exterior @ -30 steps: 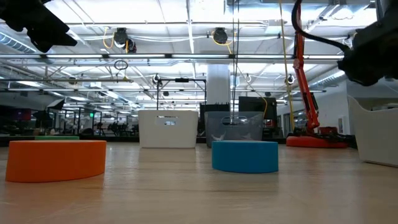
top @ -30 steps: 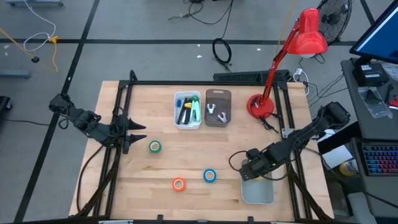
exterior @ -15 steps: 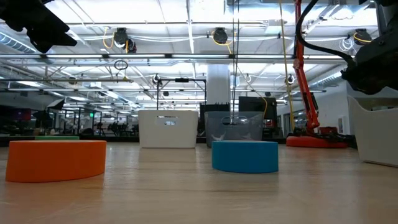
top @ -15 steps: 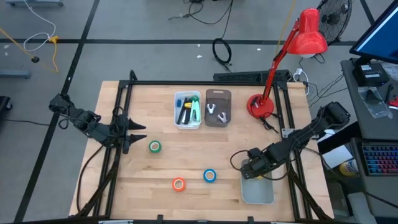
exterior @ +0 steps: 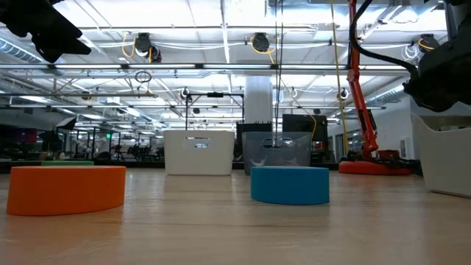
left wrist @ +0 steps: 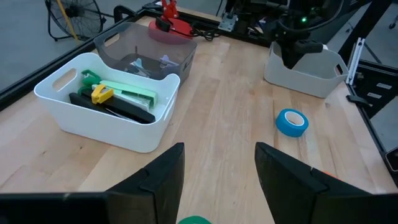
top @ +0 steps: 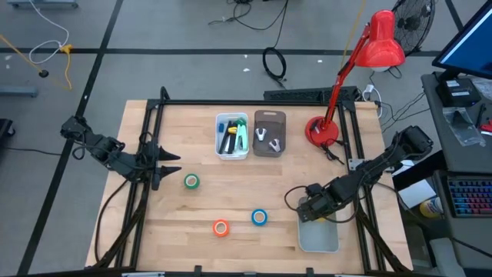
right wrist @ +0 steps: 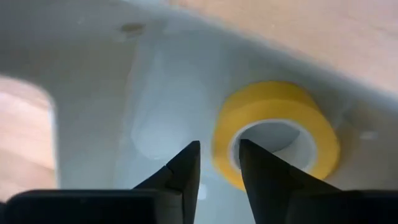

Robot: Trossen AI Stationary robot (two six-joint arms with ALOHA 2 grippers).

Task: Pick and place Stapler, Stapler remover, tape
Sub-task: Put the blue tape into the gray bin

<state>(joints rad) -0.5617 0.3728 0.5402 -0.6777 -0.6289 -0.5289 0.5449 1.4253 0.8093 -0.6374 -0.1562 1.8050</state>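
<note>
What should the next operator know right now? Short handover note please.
Right gripper: open over the pale bin, fingers still on either side of the wall of the yellow tape lying inside it.
Left gripper: open, empty, at the table's left edge near the green tape.
Done: yellow tape binned.
Left: green, orange tape and blue tape on the table.

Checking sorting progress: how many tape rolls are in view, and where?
4. Green tape near the left end effector; orange tape and blue tape toward the front edge; yellow tape inside the pale bin.
</note>
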